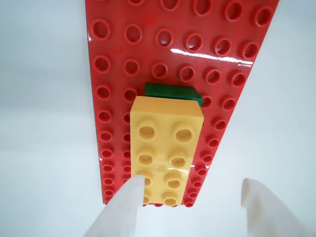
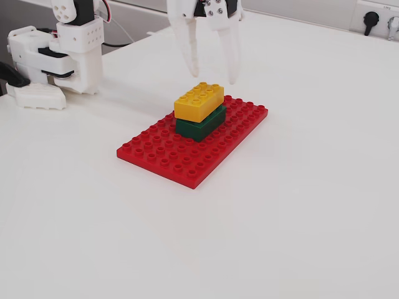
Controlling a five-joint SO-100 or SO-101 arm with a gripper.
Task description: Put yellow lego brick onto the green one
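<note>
The yellow lego brick (image 2: 199, 101) sits on top of the green one (image 2: 201, 123), a little askew, on a flat red baseplate (image 2: 187, 163). In the wrist view the yellow brick (image 1: 165, 153) covers nearly all of the green brick (image 1: 173, 93), of which only a far edge shows. My gripper (image 2: 214, 78) hangs open just above and behind the stack, touching neither brick. Its white fingertips (image 1: 123, 207) enter the wrist view from the bottom, one over the yellow brick's near corner.
The red baseplate (image 1: 118, 64) lies on a white table. The arm's white base (image 2: 59, 56) stands at the back left in the fixed view. A wall socket (image 2: 374, 18) is at the back right.
</note>
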